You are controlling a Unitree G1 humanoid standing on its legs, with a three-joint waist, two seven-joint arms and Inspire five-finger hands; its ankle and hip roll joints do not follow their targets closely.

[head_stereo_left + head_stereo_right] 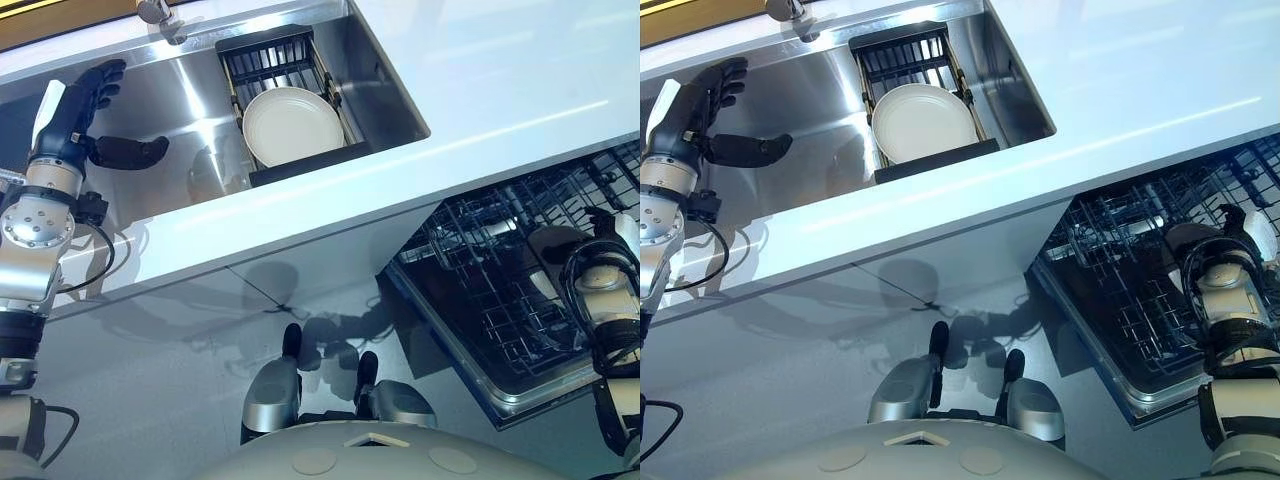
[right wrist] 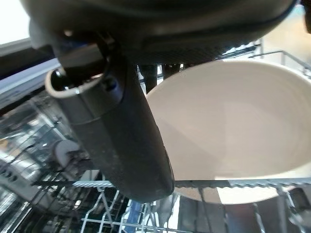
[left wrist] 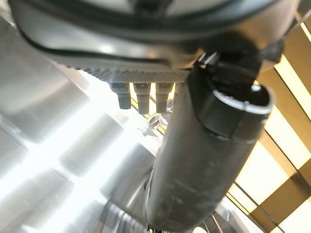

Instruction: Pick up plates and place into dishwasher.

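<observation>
Right hand (image 2: 121, 141), lower right, opens by plate (image 2: 233, 121) in rack (image 1: 480, 270), per wrist view; left hand (image 1: 75, 115) spread above steel sink (image 1: 190, 110) in white counter (image 1: 520, 70), upper left.

Cream-white, plain and unpatterned, on the plate (image 1: 293, 125) in the sink (image 1: 190, 100); the same cream-white on the second plate (image 2: 233, 121) in the dishwasher basket (image 1: 490, 280). Matte black, in parallel slats, on the rack (image 1: 262, 55) under the first. Brushed silver with bright streaks across the sink; chrome on the faucet (image 1: 155, 12). Pale bluish white, glossy, over the countertop (image 1: 500, 70). Dark crossing wires in a grid for the basket, silver on the frame round it. Black on the left hand (image 1: 78, 110), with a white cover along one edge; black also on the right hand (image 2: 121, 126). Yellow and brown stripes on the wall (image 3: 284, 145) behind the sink.
</observation>
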